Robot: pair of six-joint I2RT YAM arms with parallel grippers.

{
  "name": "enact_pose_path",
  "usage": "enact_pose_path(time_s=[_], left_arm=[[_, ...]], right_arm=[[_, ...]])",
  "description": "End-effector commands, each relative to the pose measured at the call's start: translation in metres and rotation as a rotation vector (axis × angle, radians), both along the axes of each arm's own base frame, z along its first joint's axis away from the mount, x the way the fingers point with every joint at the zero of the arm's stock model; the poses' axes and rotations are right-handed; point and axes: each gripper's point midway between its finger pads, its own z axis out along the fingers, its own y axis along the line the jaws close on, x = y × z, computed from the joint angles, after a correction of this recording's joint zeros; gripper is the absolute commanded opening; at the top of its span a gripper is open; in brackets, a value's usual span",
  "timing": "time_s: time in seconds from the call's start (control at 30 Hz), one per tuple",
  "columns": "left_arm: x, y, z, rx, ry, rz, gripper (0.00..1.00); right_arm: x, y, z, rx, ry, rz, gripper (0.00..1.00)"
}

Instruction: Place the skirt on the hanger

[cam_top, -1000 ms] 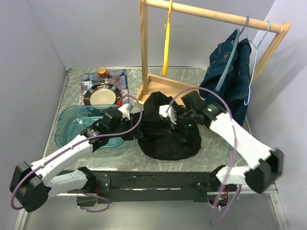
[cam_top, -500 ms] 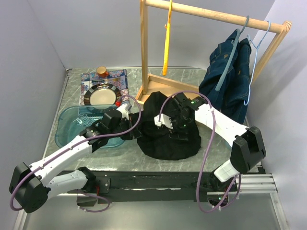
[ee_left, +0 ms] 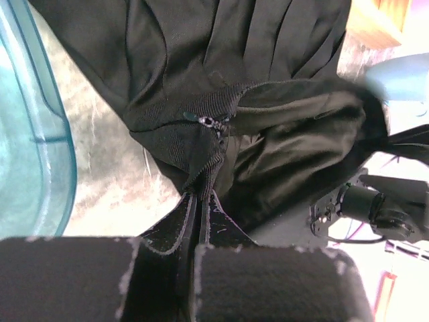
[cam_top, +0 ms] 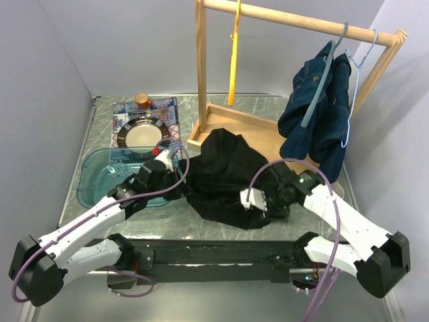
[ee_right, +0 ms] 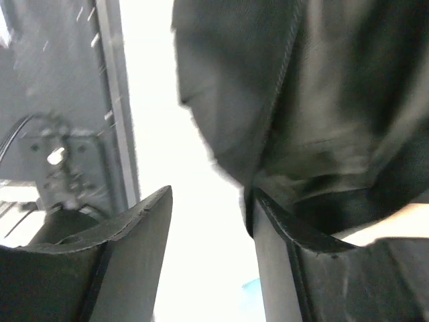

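Note:
The black skirt lies crumpled on the table in front of the wooden rack. My left gripper is shut on its waistband just below the zipper; in the left wrist view the cloth is pinched between the tips. My right gripper is at the skirt's near right edge, open, with nothing in the gap. Its right finger touches the hem. A yellow hanger hangs bare on the rail.
The wooden rack stands behind the skirt. A denim jacket hangs at its right on pale blue hangers. A teal tub sits left of my left gripper, with a plate and a cup behind it.
My right gripper came off the top of the skirt, swung down to its near right edge and its jaws narrowed. The skirt now lies flatter and spread out. My left gripper kept its hold.

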Motion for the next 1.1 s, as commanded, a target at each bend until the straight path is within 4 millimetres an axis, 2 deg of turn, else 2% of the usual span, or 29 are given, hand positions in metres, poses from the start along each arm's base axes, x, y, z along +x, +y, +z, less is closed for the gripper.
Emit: enact_pose_path(time_s=[0.0,0.03,0.13,0.17,0.2,0.23,0.27,0.3,0.37,0.4,0.43,0.47,0.5,0.53,0.57,0.63,0.67,0.7,0.73,0.77,0.8,0.83,0.87,0.9,0.93,1.0,1.03,1.07], left_arm=[[-0.002,-0.009,0.006,-0.063,0.002,-0.020,0.02],[-0.003,-0.009,0.005,-0.060,0.007,-0.023,0.04],[-0.007,-0.011,0.012,-0.069,-0.003,-0.062,0.27],[-0.009,-0.011,0.021,-0.087,-0.030,-0.075,0.42],[-0.010,-0.011,0.032,-0.094,-0.049,-0.084,0.50],[-0.012,-0.010,0.040,-0.089,-0.078,-0.106,0.57],[-0.014,-0.007,0.056,-0.101,-0.120,-0.113,0.69],[-0.017,-0.003,0.070,-0.092,-0.149,-0.125,0.73],[-0.021,0.003,0.097,-0.106,-0.223,-0.135,0.83],[-0.023,0.007,0.109,-0.095,-0.256,-0.138,0.86],[-0.024,0.011,0.118,-0.092,-0.286,-0.134,0.86],[-0.021,0.017,0.122,-0.069,-0.310,-0.115,0.88],[-0.020,0.021,0.125,-0.047,-0.332,-0.110,0.88],[-0.019,0.025,0.127,-0.038,-0.348,-0.094,0.89],[-0.015,0.029,0.123,-0.020,-0.357,-0.070,0.90],[-0.012,0.029,0.124,-0.028,-0.393,-0.063,0.90],[-0.010,0.030,0.114,-0.016,-0.384,-0.054,0.90],[-0.006,0.032,0.112,-0.006,-0.397,-0.041,0.90],[-0.003,0.032,0.111,-0.003,-0.412,-0.033,0.90],[-0.001,0.033,0.105,0.017,-0.418,-0.032,0.91],[0.003,0.036,0.102,0.037,-0.423,-0.013,0.91],[0.004,0.036,0.100,0.041,-0.431,-0.019,0.91],[0.005,0.036,0.100,0.047,-0.439,-0.023,0.91],[0.005,0.036,0.099,0.049,-0.445,-0.026,0.91],[0.005,0.036,0.098,0.051,-0.450,-0.026,0.91],[0.009,0.043,0.100,0.067,-0.473,0.005,0.91],[0.009,0.043,0.098,0.073,-0.471,0.006,0.91],[0.009,0.045,0.097,0.078,-0.473,0.012,0.92]], right_arm=[[-0.018,-0.021,-0.023,-0.070,0.042,-0.080,0.60],[-0.017,-0.023,-0.023,-0.072,0.031,-0.086,0.61],[-0.017,-0.017,-0.007,-0.024,0.003,-0.094,0.70],[-0.020,-0.009,0.003,0.027,0.013,-0.081,0.74],[-0.019,-0.001,0.025,0.075,0.002,-0.067,0.75],[-0.019,0.006,0.038,0.116,0.000,-0.062,0.76],[-0.022,0.017,0.053,0.182,0.014,-0.046,0.78],[-0.017,0.026,0.079,0.239,-0.022,-0.042,0.79],[-0.015,0.042,0.105,0.327,-0.020,-0.035,0.82],[-0.011,0.049,0.127,0.376,-0.053,-0.033,0.82],[-0.009,0.055,0.138,0.407,-0.058,-0.028,0.82],[-0.001,0.063,0.148,0.436,-0.065,-0.034,0.82],[0.005,0.072,0.170,0.490,-0.080,-0.063,0.82],[0.011,0.078,0.182,0.518,-0.088,-0.074,0.82],[0.029,0.091,0.208,0.584,-0.150,-0.088,0.82],[0.051,0.106,0.231,0.649,-0.134,-0.218,0.83],[0.067,0.116,0.270,0.757,-0.178,-0.300,0.86],[0.080,0.120,0.286,0.800,-0.197,-0.358,0.90],[0.097,0.128,0.292,0.815,-0.201,-0.403,0.97],[0.108,0.133,0.328,0.915,-0.216,-0.472,0.98],[0.136,0.138,0.330,0.925,-0.223,-0.602,1.00],[0.143,0.142,0.358,1.004,-0.227,-0.641,1.00],[0.155,0.144,0.365,1.030,-0.233,-0.692,1.00],[0.175,0.148,0.364,1.052,-0.217,-0.797,1.00],[0.189,0.143,0.384,1.121,-0.241,-0.899,1.00],[0.212,0.142,0.393,1.156,-0.272,-0.998,1.00],[0.222,0.134,0.411,1.220,-0.321,-1.058,1.00],[0.228,0.129,0.418,1.250,-0.350,-1.091,1.00]])
